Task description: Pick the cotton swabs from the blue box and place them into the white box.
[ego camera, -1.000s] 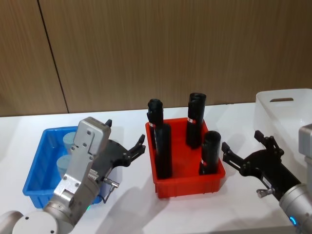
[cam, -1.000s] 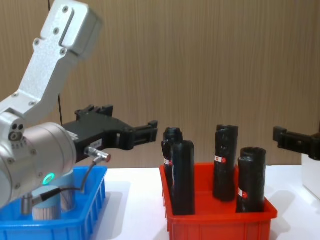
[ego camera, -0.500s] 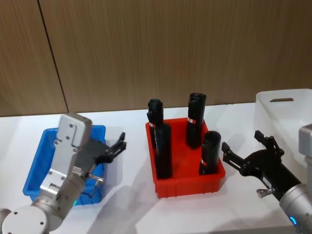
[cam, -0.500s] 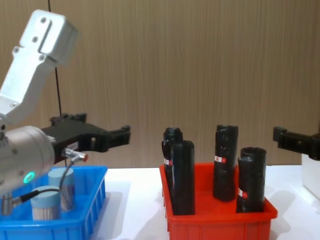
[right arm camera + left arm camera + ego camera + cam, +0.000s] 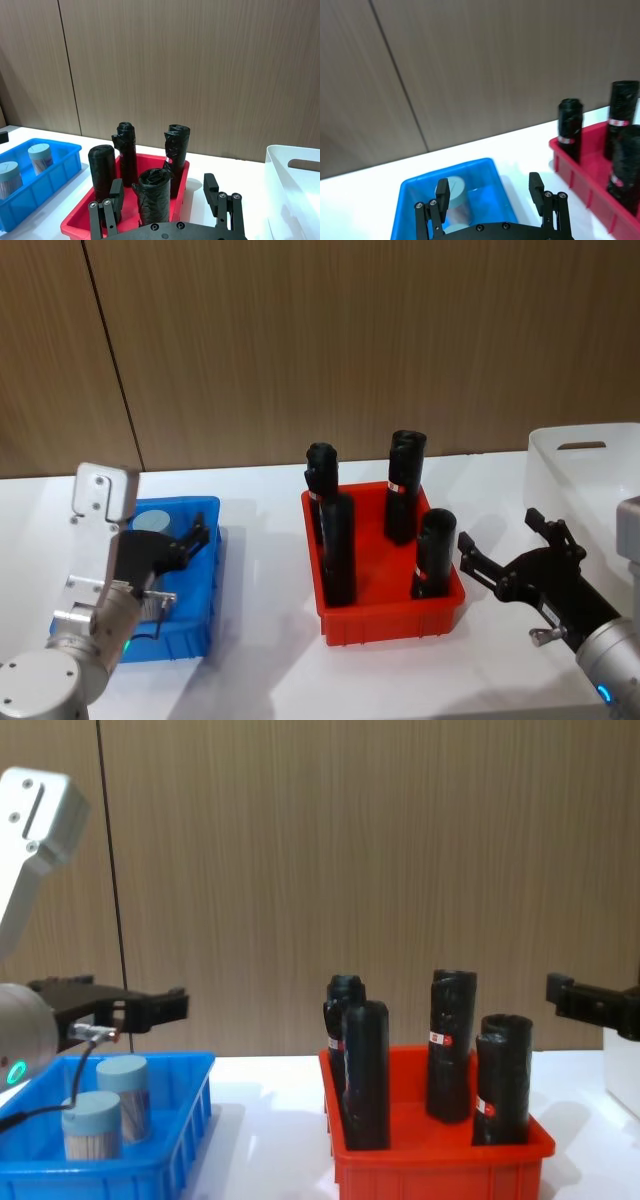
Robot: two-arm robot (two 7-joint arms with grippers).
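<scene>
L gripper (image 5: 489, 184), spread, is held over blue box (image 5: 190, 1140) for swab (image 5: 123, 1092) pick; R gripper (image 5: 498, 532), spread, parked by white box (image 5: 580, 445).

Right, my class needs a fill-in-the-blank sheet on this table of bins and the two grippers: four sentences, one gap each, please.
The blue box holds ____ tubs of cotton swabs.
The red bin holds ____ black rolls.
The left gripper, open, hovers above the ____ box.
The right gripper, near the white box, has its jaws ____.
Missing words: two; four; blue; open.
</scene>
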